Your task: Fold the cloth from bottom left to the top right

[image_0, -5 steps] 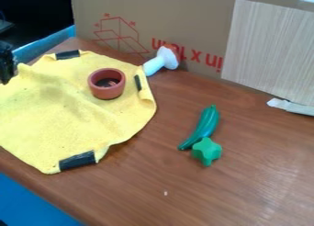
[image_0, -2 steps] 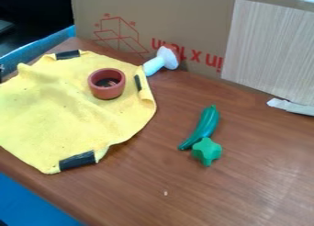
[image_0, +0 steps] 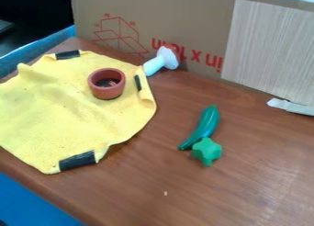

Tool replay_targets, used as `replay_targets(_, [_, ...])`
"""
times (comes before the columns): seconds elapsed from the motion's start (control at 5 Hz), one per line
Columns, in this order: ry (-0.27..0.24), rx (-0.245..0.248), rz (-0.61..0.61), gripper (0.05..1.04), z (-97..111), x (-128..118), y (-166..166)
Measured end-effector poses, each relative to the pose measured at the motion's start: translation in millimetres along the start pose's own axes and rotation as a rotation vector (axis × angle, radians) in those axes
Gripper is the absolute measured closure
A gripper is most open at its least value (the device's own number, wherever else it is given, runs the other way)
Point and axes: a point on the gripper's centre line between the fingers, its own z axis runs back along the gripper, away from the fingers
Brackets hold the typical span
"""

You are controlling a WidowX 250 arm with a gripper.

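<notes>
The yellow cloth [image_0: 64, 115] lies spread over the left part of the wooden table, wrinkled, with a raised ridge near its upper left. Black tape patches mark its top edge, its right side and its bottom corner. Its left side runs out of view. A small reddish-brown pot [image_0: 107, 83] stands upright on the cloth's upper right part, with something small and dark inside.
Right of the cloth, a green elongated toy [image_0: 204, 127] touches a green star-shaped piece [image_0: 206, 151]. A white mushroom-like toy [image_0: 160, 61] lies by the cardboard wall [image_0: 153, 23] at the back. A silvery strip [image_0: 290, 106] lies at the right edge.
The black gripper, at the left edge beside the cloth a second ago, has moved out of view to the left. Cloth and pot have stayed put.
</notes>
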Motion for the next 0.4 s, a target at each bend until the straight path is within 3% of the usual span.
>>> replay_targets(0.4, [0.011, -0.066, 0.117, 0.114, -6.3, -2.0, 10.5])
